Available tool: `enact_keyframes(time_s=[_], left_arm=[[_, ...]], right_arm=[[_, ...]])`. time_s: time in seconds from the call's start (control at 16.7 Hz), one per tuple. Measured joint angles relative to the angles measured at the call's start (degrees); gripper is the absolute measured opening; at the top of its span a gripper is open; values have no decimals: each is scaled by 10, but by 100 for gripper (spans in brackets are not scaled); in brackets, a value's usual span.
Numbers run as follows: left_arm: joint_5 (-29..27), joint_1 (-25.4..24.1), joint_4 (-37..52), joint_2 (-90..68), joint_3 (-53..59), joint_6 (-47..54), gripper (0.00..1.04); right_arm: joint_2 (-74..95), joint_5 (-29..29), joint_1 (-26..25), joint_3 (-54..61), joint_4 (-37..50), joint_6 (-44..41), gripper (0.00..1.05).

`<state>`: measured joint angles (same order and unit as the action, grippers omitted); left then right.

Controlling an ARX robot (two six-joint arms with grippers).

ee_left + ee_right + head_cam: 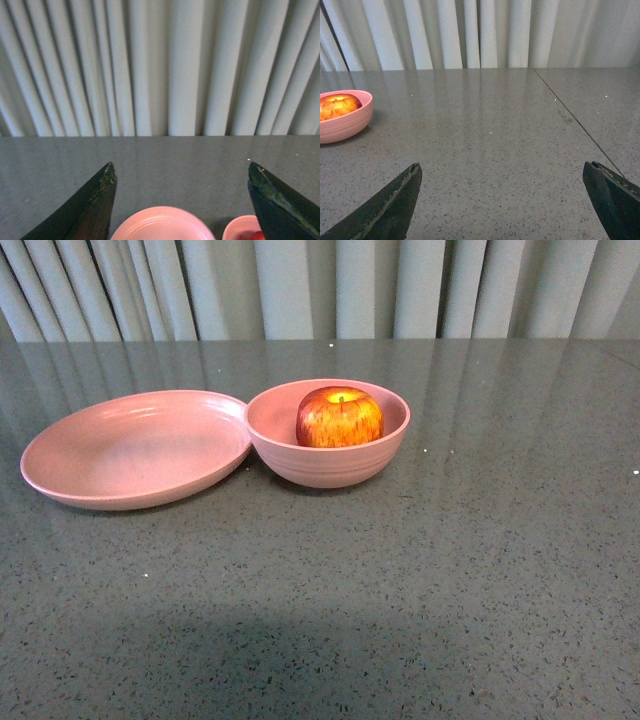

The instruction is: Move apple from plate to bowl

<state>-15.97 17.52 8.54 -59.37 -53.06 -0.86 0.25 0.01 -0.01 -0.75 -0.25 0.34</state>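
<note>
I see a dark grey speckled tabletop (450,570) with a thin seam (575,120) crossing it, and pale pleated curtains (300,285) hanging behind its far edge

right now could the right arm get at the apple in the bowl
Probably yes. The apple sits exposed in the open-topped bowl, and the right end effector is open, with only bare tabletop between it and the bowl.

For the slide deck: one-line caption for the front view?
Apple sits in the pink bowl; the plate beside it holds nothing.
</note>
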Motion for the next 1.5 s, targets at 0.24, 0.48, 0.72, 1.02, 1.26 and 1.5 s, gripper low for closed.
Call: enact_keyframes(time_s=[0.24, 0.48, 0.72, 1.02, 1.26, 1.5], left_arm=[[42, -61, 83, 112, 212, 0, 33], [83, -104, 131, 197, 340, 0, 1], [116, -129, 135, 244, 410, 1, 1], [150, -180, 135, 276, 432, 0, 1], [160, -174, 119, 326, 471, 1, 1], [160, -174, 59, 444, 522, 1, 1]], right_arm=[[0, 0, 0, 0, 0, 0, 98], [0, 0, 0, 0, 0, 0, 98], [0, 0, 0, 0, 0, 0, 98], [0, 0, 0, 0, 0, 0, 98], [0, 0, 0, 0, 0, 0, 98], [0, 0, 0, 0, 0, 0, 98]])
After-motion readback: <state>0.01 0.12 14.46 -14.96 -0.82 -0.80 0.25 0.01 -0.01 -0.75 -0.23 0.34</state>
